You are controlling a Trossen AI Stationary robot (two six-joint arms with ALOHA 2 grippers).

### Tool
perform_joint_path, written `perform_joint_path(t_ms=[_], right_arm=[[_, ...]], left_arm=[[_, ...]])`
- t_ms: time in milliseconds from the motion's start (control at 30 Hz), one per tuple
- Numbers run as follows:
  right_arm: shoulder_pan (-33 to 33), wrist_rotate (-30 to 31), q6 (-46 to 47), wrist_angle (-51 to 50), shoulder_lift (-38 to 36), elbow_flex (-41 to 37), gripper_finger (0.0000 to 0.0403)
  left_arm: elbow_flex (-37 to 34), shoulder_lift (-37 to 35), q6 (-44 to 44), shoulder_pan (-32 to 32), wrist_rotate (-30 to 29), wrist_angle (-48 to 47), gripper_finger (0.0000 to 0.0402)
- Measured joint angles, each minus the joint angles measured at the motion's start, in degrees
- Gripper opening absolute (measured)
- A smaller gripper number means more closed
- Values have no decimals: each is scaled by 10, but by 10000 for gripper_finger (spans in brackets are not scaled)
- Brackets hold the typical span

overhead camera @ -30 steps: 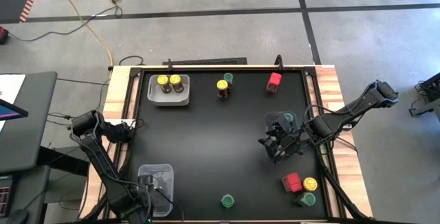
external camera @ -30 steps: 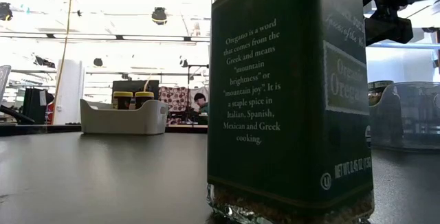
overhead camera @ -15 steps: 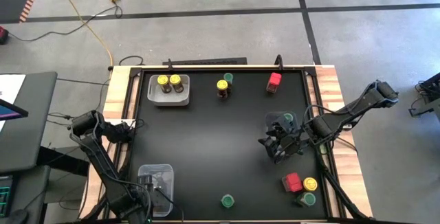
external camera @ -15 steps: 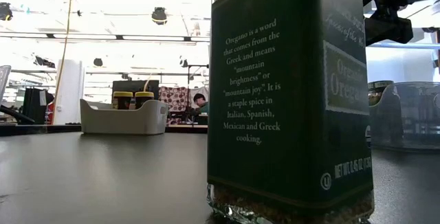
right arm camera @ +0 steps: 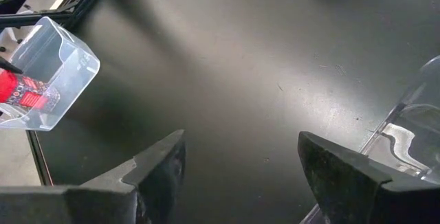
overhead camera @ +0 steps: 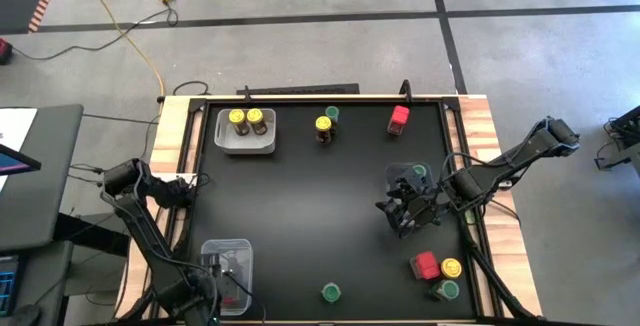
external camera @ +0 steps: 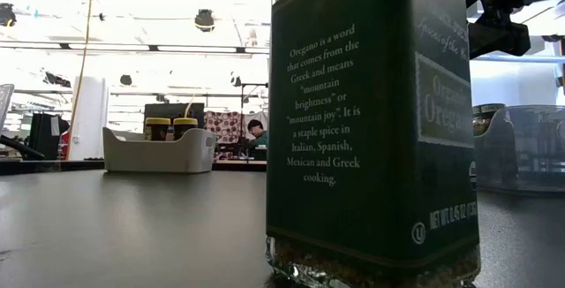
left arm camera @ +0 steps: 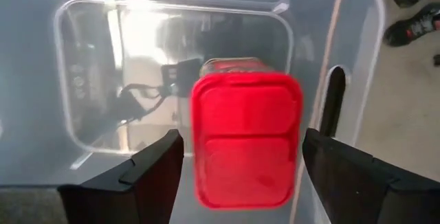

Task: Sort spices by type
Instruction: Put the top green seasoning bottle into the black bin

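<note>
The left gripper [left arm camera: 237, 176] hung over the clear bin [overhead camera: 226, 263] at the table's near-left corner, fingers spread wide and apart from a red spice [left arm camera: 246, 138] standing in it. The right gripper [overhead camera: 405, 213] hovered open and empty over bare black table [overhead camera: 300, 206], beside another bin [overhead camera: 408, 176]. In the low view, an "Oregano" jar [external camera: 371, 120] hid most of the table's right.

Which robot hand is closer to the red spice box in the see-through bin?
The left. The left gripper hangs open right over the red spice box in the clear bin. The right gripper is far across the table, open and empty.
</note>
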Motion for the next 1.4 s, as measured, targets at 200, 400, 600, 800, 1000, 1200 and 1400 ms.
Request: perform_joint_path(t_ms=[200,400,600,800,1000,1200,1400], right_arm=[[0,0,0,0,0,0,306],[0,0,0,0,0,0,306],[0,0,0,0,0,0,306],[-1,0,0,0,0,0,306],[-1,0,0,0,0,0,306],[-1,0,-1,0,0,0,306],[-6,4,-96,-1,0,0,306]], left_arm=[[0,-31,-4,0,0,-11,286],[0,-82,-3,0,-4,-11,286],[0,-152,-17,22,-51,-37,286],[0,-237,90,77,-63,-57,286],[-4,-295,213,157,-152,-34,286],[-5,-312,424,279,-182,39,286],[-44,-298,573,405,-136,162,286]])
